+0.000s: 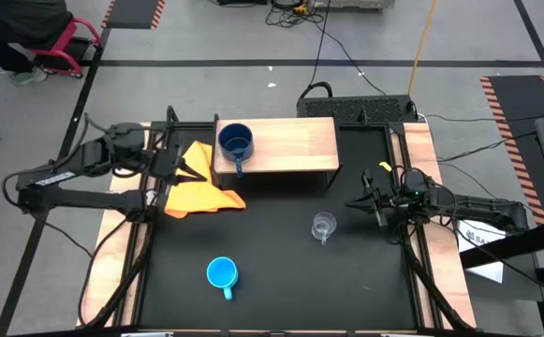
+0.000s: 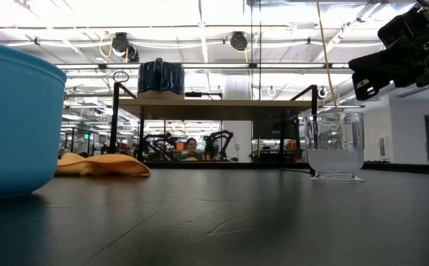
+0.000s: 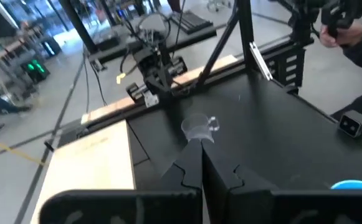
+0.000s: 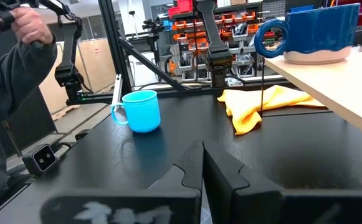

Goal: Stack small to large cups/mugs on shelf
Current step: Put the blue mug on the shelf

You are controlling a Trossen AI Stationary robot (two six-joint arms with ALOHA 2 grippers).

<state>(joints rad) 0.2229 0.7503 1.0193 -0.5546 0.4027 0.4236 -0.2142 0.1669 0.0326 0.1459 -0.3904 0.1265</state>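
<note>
- Dark blue mug [image 1: 236,142] on shelf [image 1: 290,145]; light blue mug [image 1: 222,273], glass cup [image 1: 323,226] on tabletop.
- Left gripper [image 1: 185,167], right gripper [image 1: 363,201]: fingers closed, empty.

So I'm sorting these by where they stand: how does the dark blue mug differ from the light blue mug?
The dark blue mug stands on the wooden shelf; the light blue mug stands on the black tabletop. The dark blue mug looks larger, and its colour is far deeper. Both stand upright, open side up, each with a handle.
</note>
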